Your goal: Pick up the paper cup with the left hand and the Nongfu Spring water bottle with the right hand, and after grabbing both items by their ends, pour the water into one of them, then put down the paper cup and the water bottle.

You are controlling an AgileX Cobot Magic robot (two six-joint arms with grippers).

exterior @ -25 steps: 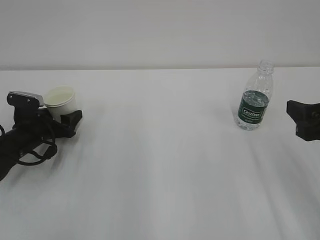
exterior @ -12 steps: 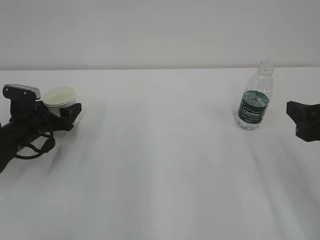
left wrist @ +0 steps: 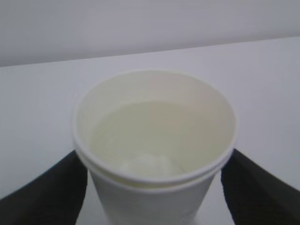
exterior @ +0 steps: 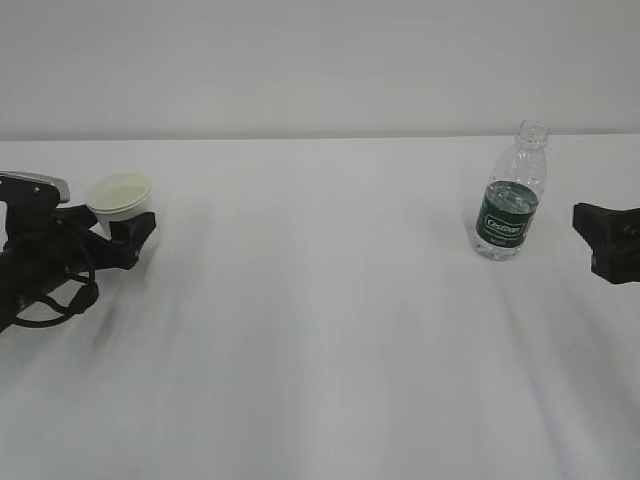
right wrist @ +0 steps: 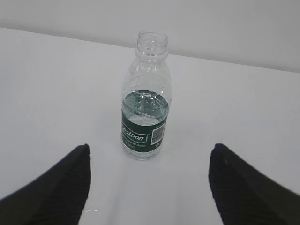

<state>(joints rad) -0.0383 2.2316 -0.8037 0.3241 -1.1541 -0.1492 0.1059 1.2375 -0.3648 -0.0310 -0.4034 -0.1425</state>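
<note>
The paper cup (exterior: pixel 120 196) is a small tapered cup of off-white paper with a rolled rim and a pale yellowish inside. It stands upright at the far left of the white table (exterior: pixel 320 330), and clear water (left wrist: pixel 154 140) fills it to not far below the rim. The left hand (exterior: pixel 112 226) is a black arm with cables and a grey-topped wrist block. Its 2 black fingers (left wrist: pixel 47 187) stand wide apart, 1 on each side of the cup wall. In the left wrist view the cup fills the space between them, and I cannot tell if they touch it.

The Nongfu Spring water bottle (exterior: pixel 510 195) is of clear ribbed plastic, without cap, taller than the cup. It stands upright on the right part of the table, with water inside up to about the top of the label. The right hand (right wrist: pixel 149 187) is at the right edge, near the bottle but apart from it. Its 2 black fingers (right wrist: pixel 56 187) are spread wide and hold nothing.

Compared with 1 second ago, the left arm has moved to the left and its grey block is now at the frame edge. The cup, the bottle and the right hand have stayed in place.

The label is dark green with white letters. They seem to read "Cestbon", but they are small.
</note>
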